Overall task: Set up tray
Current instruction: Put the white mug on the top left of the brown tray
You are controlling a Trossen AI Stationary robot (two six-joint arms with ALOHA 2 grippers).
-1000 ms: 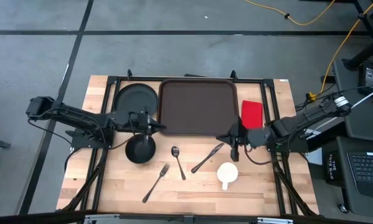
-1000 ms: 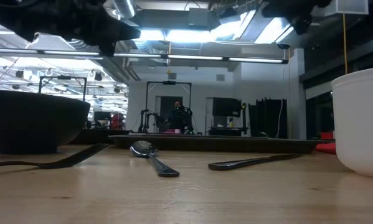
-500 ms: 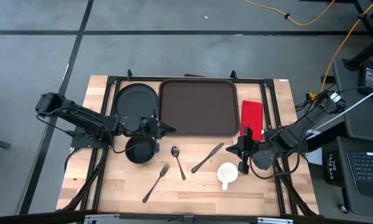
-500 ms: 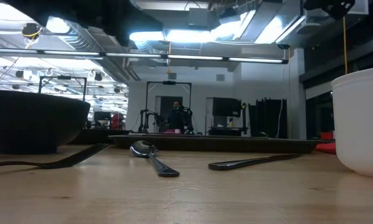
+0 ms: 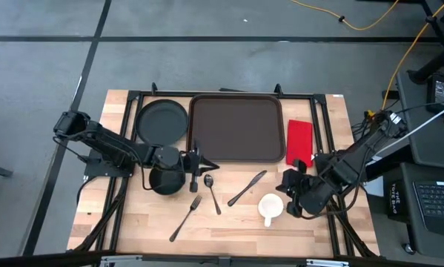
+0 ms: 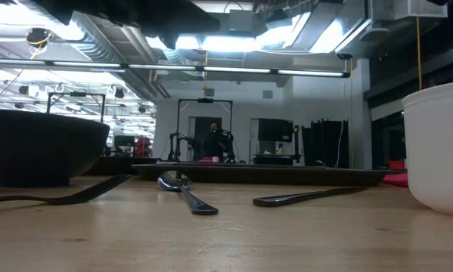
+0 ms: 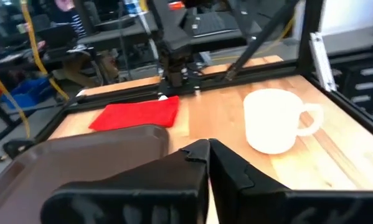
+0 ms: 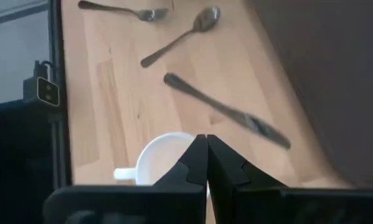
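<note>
Overhead, both claws pinched shut and empty above the wooden table.
Large dark brown rectangular plastic tray lies along the table's far edge, at its middle; left gripper hangs off its near-left corner, right gripper beside the white ceramic mug.

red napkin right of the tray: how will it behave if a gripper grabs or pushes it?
The red napkin lies flat and thin on the table, so it probably flops when lifted. Pushed, it likely bunches rather than slides. It looks light, so a pinch at one edge should lift it.
</note>
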